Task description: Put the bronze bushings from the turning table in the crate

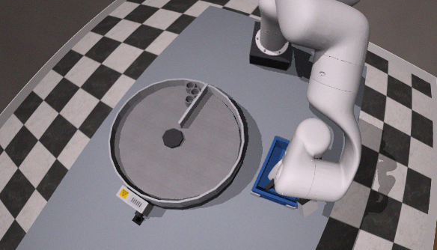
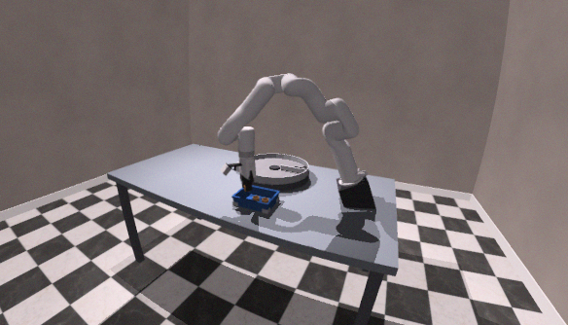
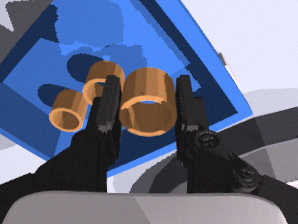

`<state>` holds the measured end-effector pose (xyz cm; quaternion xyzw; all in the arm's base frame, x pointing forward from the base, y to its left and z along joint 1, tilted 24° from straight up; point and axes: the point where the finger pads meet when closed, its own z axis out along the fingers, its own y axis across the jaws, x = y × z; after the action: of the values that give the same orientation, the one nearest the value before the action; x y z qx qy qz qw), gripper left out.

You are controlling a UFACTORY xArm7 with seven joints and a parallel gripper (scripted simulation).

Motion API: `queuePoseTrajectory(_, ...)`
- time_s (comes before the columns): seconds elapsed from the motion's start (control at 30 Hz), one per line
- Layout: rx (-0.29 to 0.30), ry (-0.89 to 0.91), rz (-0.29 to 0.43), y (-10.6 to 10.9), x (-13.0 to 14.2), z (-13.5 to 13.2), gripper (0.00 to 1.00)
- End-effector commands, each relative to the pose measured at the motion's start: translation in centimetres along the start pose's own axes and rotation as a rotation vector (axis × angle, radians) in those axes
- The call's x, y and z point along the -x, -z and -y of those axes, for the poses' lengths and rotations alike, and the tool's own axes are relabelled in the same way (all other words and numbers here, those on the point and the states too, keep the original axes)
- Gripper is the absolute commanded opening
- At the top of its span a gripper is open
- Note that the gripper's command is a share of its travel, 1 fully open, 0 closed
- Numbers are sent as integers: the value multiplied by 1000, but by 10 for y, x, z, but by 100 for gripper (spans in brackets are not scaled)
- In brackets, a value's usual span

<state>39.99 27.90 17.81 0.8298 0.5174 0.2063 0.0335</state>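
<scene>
My gripper [image 2: 247,187] [image 3: 148,93] is shut on a bronze bushing [image 3: 149,84] and holds it over the blue crate [image 1: 272,197] [image 2: 248,203] [image 3: 242,106]. The held bushing looks larger than the others in the wrist view and is above the crate floor. Two more bronze bushings lie in the crate, one bushing [image 3: 73,98] [image 2: 256,198] and another bushing [image 3: 107,69] [image 2: 265,199]. Several grey steel bushings [image 1: 189,103] stand on the turning table [image 1: 150,167] [image 2: 287,180], against its divider bar near the back rim. The arm hides part of the crate in the top view.
The divider bar [image 1: 194,105] runs inward from the turning table's rim, and a dark hub [image 1: 173,138] sits at the centre. A white drive box [image 1: 131,198] with a yellow label is at the front-left rim. The black robot base [image 1: 269,60] [image 2: 357,198] stands at the back.
</scene>
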Motion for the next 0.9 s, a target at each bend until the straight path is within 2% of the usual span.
queuePoseTrajectory(0.0, -5, 1, -3, -2, -2, 0, 0)
queuePoseTrajectory(0.43, -5, 1, -3, -3, -2, 0, 0)
queuePoseTrajectory(0.87, -5, 1, -3, -19, -2, 0, 0)
